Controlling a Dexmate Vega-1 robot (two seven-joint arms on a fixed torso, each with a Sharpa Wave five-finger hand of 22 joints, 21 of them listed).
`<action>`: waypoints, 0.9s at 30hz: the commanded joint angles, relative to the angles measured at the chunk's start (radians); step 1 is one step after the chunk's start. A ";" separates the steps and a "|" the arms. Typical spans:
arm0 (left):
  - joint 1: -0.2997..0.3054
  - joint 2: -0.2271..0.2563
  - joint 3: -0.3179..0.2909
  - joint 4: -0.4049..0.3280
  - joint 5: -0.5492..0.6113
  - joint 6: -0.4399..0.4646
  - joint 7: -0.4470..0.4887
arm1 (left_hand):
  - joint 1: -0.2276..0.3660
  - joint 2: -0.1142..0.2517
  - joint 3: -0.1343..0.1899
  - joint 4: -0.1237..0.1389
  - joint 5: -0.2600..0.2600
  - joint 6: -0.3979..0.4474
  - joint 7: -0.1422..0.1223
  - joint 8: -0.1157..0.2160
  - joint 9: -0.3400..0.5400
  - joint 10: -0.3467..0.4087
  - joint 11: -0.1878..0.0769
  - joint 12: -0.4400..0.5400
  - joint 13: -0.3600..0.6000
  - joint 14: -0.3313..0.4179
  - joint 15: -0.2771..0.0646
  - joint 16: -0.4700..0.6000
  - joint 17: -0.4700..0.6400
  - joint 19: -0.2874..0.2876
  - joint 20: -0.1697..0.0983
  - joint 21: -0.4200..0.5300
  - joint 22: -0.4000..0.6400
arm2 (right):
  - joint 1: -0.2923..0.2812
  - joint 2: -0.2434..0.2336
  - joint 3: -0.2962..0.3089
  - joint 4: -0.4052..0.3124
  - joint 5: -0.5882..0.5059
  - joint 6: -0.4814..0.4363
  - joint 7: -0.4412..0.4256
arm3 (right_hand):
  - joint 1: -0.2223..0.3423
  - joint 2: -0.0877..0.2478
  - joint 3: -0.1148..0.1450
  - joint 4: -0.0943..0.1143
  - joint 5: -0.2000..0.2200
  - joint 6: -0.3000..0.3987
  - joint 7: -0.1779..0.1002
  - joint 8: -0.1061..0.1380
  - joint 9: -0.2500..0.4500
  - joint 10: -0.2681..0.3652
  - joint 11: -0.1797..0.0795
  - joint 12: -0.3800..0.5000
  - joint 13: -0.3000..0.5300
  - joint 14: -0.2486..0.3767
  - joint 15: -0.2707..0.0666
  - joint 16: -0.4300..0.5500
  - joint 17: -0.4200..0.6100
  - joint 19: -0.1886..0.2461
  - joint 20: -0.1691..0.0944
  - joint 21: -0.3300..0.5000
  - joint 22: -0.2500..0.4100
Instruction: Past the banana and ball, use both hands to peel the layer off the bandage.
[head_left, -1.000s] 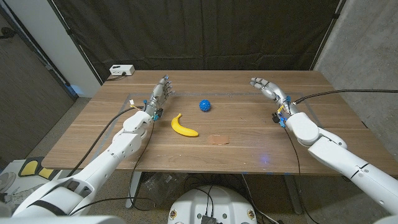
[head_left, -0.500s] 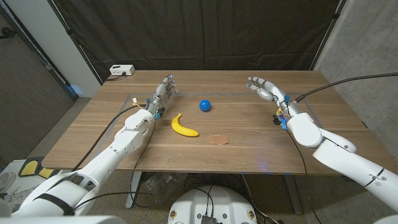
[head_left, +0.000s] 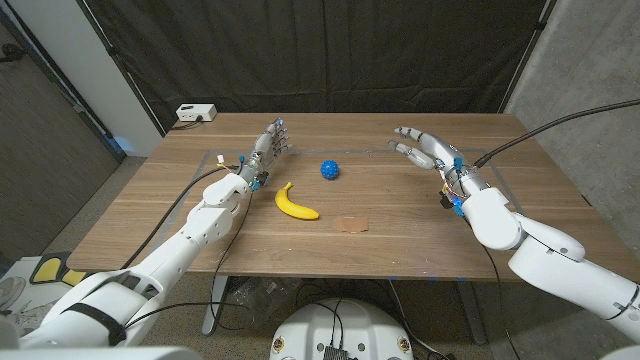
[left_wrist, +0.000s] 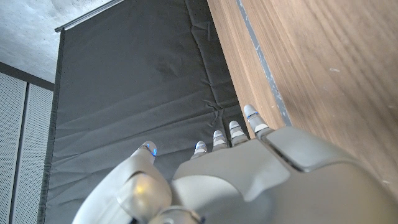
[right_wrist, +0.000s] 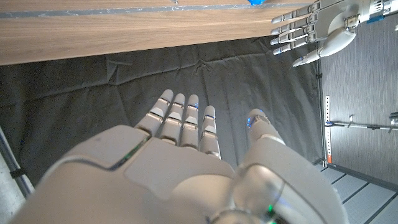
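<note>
The small tan bandage (head_left: 351, 224) is lying flat near the front edge of the wooden table (head_left: 400, 235), just right of the yellow banana (head_left: 295, 203), with the spiky blue ball (head_left: 330, 169) sitting further back. Nothing's touching it. Left hand (head_left: 265, 148) and right hand (head_left: 425, 148) are both hovering well apart toward the back, fingers spread, holding nothing.
</note>
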 joint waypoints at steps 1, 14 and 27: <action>-0.005 0.000 0.006 0.006 -0.006 -0.009 -0.042 | 0.003 -0.001 0.002 -0.008 -0.005 -0.031 0.004 0.008 0.002 0.004 0.002 0.002 0.001 0.005 0.000 0.008 0.005 -0.012 0.005 0.000 0.004 | -0.046 -0.030 -0.021 -0.132 -0.118 -0.157 0.040 | 0.011 -0.001 0.004 -0.001 0.006 0.012 0.001 0.003 0.002 0.011 0.001 0.006 0.002 0.013 -0.006 0.007 0.003 0.012 -0.002 0.004 0.003; -0.019 0.004 0.012 0.019 -0.012 -0.007 -0.091 | 0.007 -0.002 0.002 -0.010 -0.006 0.000 0.007 0.017 0.001 0.031 0.004 0.011 0.001 0.032 -0.002 0.016 0.006 -0.002 0.008 0.002 0.004 | -0.030 -0.036 -0.119 -0.229 -0.252 -0.334 0.109 | 0.015 0.000 0.007 0.000 0.007 0.026 -0.003 0.003 0.002 0.031 -0.007 0.011 0.002 0.035 -0.022 0.011 0.003 0.020 0.003 0.006 0.004; -0.046 -0.003 0.016 0.061 -0.017 -0.018 -0.142 | 0.009 -0.003 0.001 -0.011 -0.007 0.009 0.012 0.018 0.000 0.035 0.004 0.011 0.001 0.037 -0.002 0.016 0.007 -0.001 0.013 0.000 0.004 | 0.033 -0.016 -0.267 -0.277 -0.418 -0.495 0.205 | 0.033 0.005 0.017 -0.006 0.008 0.048 -0.006 0.005 0.002 0.048 -0.015 0.014 0.001 0.051 -0.037 0.010 0.001 0.031 0.001 0.010 0.005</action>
